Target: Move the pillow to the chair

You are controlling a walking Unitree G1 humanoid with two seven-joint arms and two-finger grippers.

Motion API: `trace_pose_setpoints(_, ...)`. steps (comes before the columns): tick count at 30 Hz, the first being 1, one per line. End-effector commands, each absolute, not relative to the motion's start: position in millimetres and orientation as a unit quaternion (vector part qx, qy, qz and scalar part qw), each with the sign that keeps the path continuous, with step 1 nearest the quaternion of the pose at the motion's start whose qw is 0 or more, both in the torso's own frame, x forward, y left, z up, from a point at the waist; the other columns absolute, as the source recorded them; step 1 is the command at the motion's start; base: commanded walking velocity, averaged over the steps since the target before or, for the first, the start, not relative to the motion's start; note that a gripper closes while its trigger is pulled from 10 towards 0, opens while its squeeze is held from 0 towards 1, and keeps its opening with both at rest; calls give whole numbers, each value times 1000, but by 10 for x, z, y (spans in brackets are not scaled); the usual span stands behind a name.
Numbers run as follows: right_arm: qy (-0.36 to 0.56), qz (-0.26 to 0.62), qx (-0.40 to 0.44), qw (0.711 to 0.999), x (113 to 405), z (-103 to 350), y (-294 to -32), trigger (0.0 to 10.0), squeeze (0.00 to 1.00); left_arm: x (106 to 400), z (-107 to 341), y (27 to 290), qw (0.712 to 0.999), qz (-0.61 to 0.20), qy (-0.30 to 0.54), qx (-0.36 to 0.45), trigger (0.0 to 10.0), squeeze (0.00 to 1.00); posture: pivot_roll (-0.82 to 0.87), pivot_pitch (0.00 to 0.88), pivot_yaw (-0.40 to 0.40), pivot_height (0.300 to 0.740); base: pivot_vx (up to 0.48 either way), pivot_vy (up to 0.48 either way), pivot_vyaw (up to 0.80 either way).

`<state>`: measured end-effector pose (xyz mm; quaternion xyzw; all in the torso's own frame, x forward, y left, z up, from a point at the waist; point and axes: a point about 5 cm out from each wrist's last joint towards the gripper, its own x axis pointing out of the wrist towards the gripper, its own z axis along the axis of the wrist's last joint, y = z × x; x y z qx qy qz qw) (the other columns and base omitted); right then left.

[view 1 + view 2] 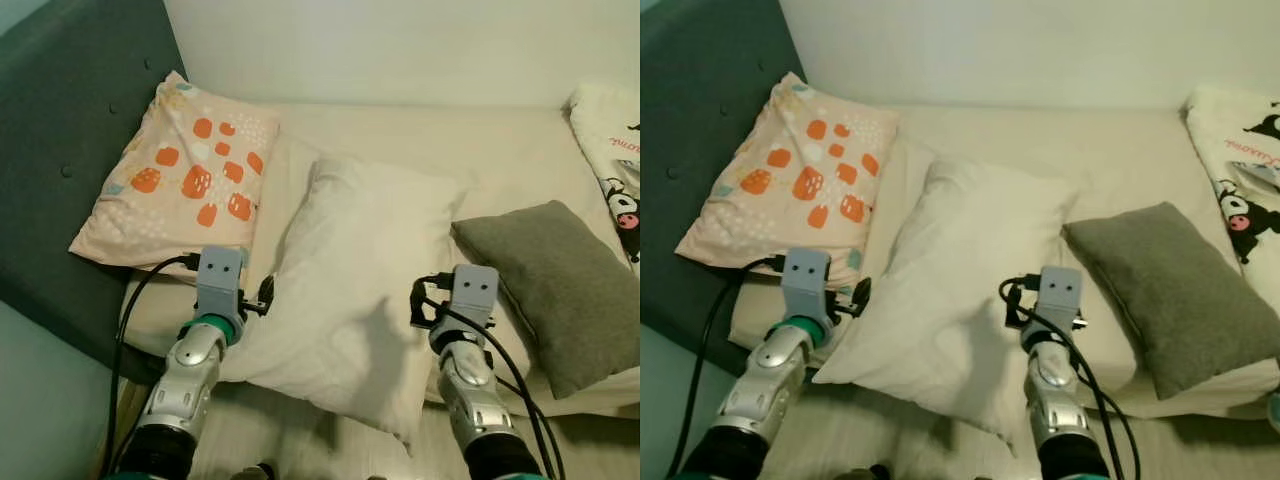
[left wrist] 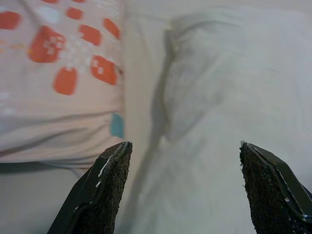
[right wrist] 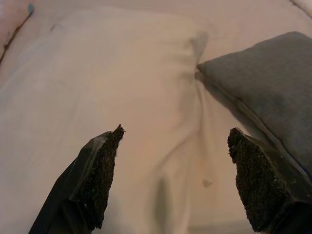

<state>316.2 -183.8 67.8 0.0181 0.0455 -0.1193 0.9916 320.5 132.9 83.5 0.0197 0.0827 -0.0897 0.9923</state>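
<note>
A large white pillow (image 1: 350,280) lies in the middle of the bed, with its near corner hanging over the bed's front edge. Both arms reach over that edge, one at each side of the pillow. My left gripper (image 2: 183,165) is open over the white pillow's left edge, close to the gap beside a pink pillow with orange patches (image 1: 185,170). My right gripper (image 3: 173,161) is open above the white pillow's right side, where a grey pillow (image 3: 263,83) touches it. Neither gripper holds anything.
The pink patterned pillow leans on a dark teal headboard (image 1: 60,150) at the left. The grey pillow (image 1: 560,285) lies at the right. A white blanket with a cartoon print (image 1: 615,150) is at the far right. The cream mattress (image 1: 450,140) runs back to a white wall.
</note>
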Motion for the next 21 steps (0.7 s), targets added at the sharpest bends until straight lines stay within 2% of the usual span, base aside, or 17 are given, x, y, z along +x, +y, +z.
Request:
trace_pose_setpoints(1, 52, -124, 23, 991, 3111, 621, -1852, 10000, 0, 3188, 779, 1336, 992, -88, 91, 29, 10000, 0, 40, 46, 73, 740, 0, 0, 0)
trace_pose_setpoints(8, 52, -110, 45, 992, 3113, 619, -1760, 10000, 0, 3173, 789, 1363, 993, -77, 79, 32, 10000, 0, 45, 53, 85, 740, 0, 0, 0)
trace_pose_setpoints(9, 55, -84, 45, 994, 3113, 606, -1676, 10000, 0, 3153, 792, 1400, 995, -64, 71, 35, 10000, 0, 48, 54, 85, 740, 0, 0, 0)
trace_pose_setpoints(21, 69, -16, 44, 997, 3105, 567, -1454, 10000, 0, 3126, 858, 1482, 999, -31, 44, 6, 10000, 0, 64, 54, 77, 740, 21, 0, 0)
